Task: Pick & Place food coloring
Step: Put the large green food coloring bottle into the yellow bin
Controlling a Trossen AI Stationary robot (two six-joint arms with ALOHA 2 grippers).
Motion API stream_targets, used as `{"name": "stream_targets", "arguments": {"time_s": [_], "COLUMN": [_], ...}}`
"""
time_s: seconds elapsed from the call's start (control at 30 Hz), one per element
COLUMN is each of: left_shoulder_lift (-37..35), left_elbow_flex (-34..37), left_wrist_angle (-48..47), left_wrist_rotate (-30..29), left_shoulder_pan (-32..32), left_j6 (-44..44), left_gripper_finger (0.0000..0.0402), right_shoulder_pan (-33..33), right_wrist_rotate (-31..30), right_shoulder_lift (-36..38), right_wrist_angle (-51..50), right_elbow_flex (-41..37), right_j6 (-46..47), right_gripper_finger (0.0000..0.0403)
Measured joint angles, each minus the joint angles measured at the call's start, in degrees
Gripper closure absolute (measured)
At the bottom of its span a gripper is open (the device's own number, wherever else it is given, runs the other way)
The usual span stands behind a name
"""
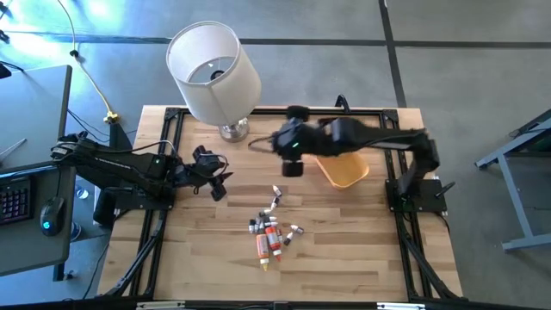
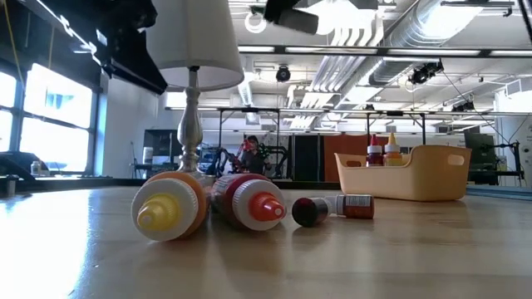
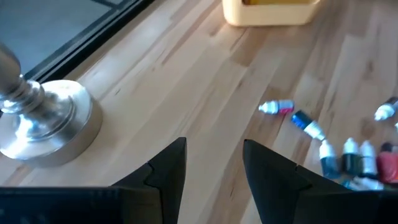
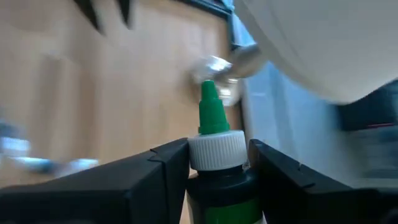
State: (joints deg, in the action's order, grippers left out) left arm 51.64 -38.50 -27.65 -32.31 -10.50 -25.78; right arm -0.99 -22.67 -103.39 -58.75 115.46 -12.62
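Observation:
Several small food coloring bottles (image 1: 270,234) lie in a loose pile on the wooden table, near its front middle. In the low view they show as a yellow-capped one (image 2: 170,209), a red-capped one (image 2: 249,202) and smaller ones (image 2: 334,208). My right gripper (image 1: 293,164) is up above the table between the lamp and the orange bin, shut on a green-tipped bottle (image 4: 214,155). My left gripper (image 1: 217,182) is open and empty at the table's left, near the lamp's base (image 3: 43,121); the pile (image 3: 348,155) lies beyond its fingers. My right gripper pinches the green-tipped bottle between its two fingers (image 4: 168,165) at the white cap collar (image 4: 216,149) and the body just below it. The bottle lies along the fingers, its green tip (image 4: 210,112) pointing out past their ends. It is lifted clear of the table.
A lamp with a white shade (image 1: 213,69) stands at the table's far left-middle. An orange bin (image 1: 343,169) sits at the far right-middle, with two bottles standing in it (image 2: 382,151). A desk with keyboard and mouse (image 1: 34,207) stands left of the table.

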Motion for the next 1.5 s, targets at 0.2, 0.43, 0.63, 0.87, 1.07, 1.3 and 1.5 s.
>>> {"name": "stream_targets", "arguments": {"time_s": [0.2,0.43,0.63,0.87,1.07,1.3,1.5], "left_shoulder_lift": [0.00,0.00,0.82,4.42,7.86,9.59,9.60], "left_elbow_flex": [0.00,0.00,-0.06,-0.06,-0.02,-0.02,-0.02], "left_wrist_angle": [6.06,20.58,35.26,41.82,46.01,51.05,51.10], "left_wrist_rotate": [-0.53,-0.78,-1.45,1.94,-0.20,0.27,0.62], "left_shoulder_pan": [0.00,0.00,0.00,0.02,0.04,0.02,0.00], "left_j6": [2.62,18.24,35.94,42.14,41.93,41.82,41.81], "left_gripper_finger": [0.0246,0.0246,0.0246,0.0246,0.0246,0.0246,0.0246], "right_shoulder_pan": [-1.08,-0.43,-0.37,-0.35,-0.63,-1.38,-1.48], "right_wrist_rotate": [11.82,13.58,14.75,14.89,16.57,21.71,20.35], "right_shoulder_lift": [3.61,3.63,6.13,13.56,20.85,29.35,36.69], "right_wrist_angle": [-0.62,-3.25,-2.98,-4.57,-6.90,7.73,41.20], "right_elbow_flex": [0.00,-0.04,-0.11,-0.08,0.00,-19.60,-52.65], "right_j6": [3.21,1.22,-1.16,-2.90,-3.61,-1.70,-2.81], "right_gripper_finger": [0.0254,0.0258,0.0253,0.0254,0.0260,0.0252,0.0261]}}
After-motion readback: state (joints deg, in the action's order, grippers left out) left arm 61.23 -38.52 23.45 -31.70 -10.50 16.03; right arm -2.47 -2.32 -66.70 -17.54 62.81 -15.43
